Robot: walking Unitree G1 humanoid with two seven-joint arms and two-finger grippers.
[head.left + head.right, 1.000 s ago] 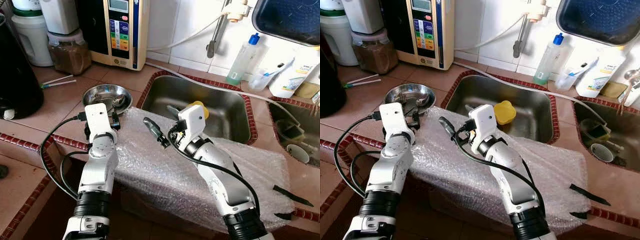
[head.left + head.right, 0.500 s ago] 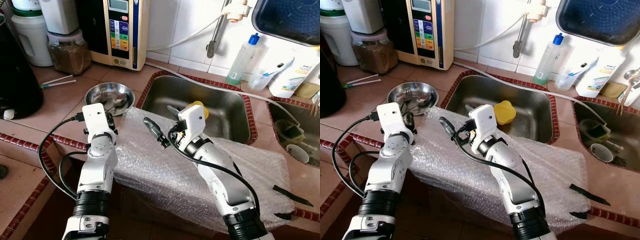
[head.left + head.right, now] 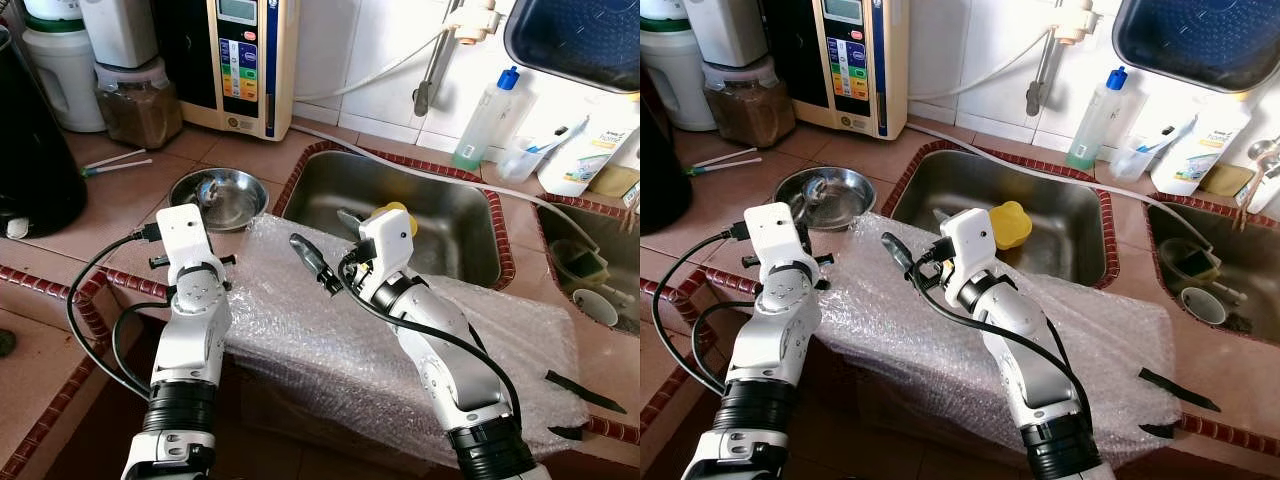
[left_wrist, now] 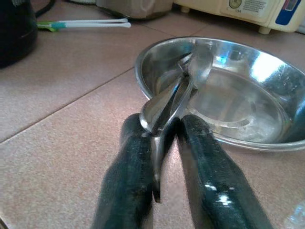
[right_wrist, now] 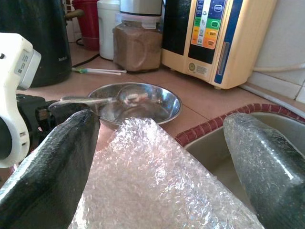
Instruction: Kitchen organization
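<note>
My left end effector [image 4: 164, 143] pinches a metal spoon [image 4: 174, 100] tight. The spoon's other end reaches in past the rim of the shiny bowl [image 3: 218, 196] on the bench [image 3: 110, 200]. My right end effector [image 5: 157, 157] is spread wide over the bubble wrap [image 3: 330, 330] beside the sink [image 3: 440, 215].

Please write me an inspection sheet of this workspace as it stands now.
Surface: tiled counter; bubble wrap lies over its front edge.
Job's things: steel bowl beside the sink; spoon pinched, its far end over the bowl.
Clutter: yellow cup in the sink; bottle, jar, swabs on the counter.
Grippers: left gripper shut on the spoon; right gripper open above the wrap.
Cables: black cables loop at both arms.
Surroundings: tiled wall, water unit.
</note>
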